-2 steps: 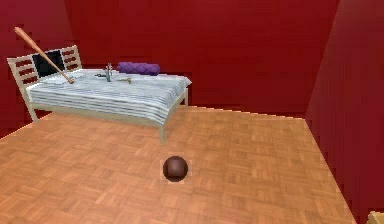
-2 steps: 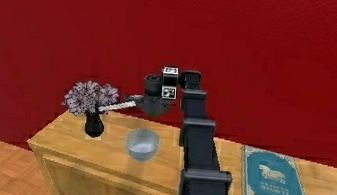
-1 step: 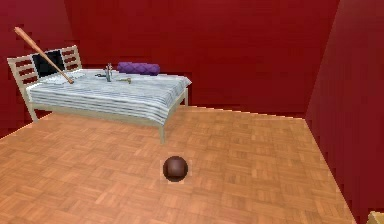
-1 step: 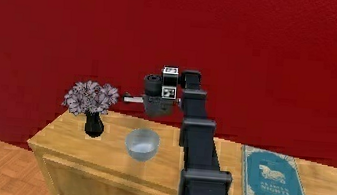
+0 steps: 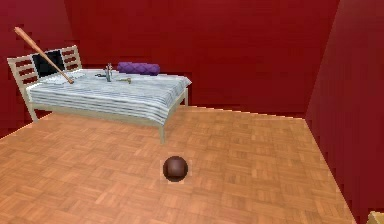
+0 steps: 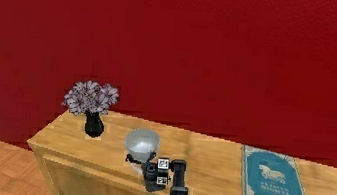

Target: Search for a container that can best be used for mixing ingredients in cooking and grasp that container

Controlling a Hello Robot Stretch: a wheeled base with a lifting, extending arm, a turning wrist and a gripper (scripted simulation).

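Since the arm [image 6: 180, 194] stands out over the wooden dresser [image 6: 212, 152] with the gripper [image 6: 141, 165] right at what I take for the bowl [image 6: 141, 141], I judge the step in hand to be the grasp itself, not the search. The bowl is a pale grey rounded vessel. It sits on the dresser top between the vase of flowers [image 6: 94, 107] at the arm side view's left and the teal book [image 6: 275, 181] at its right, nearer the vase and well apart from the book. I cannot tell whether the gripper is over, beside or touching it, how the fingers stand, or whether they hold anything, because the bowl lies just behind them on the wood. To do this well I would creep in slowly and aim to take the rim with one finger inside and one outside. I would avoid any sideways shove that could slide the bowl toward the vase. Then I would lift straight up and count the grasp as good only once the bowl hangs clear of the dresser. As for its lie, the bowl looks round, so I see no long axis to line the wrist up with, and any part of the rim should serve. It seems to sit upright with its mouth up, though the rim is hard to make out from this side.
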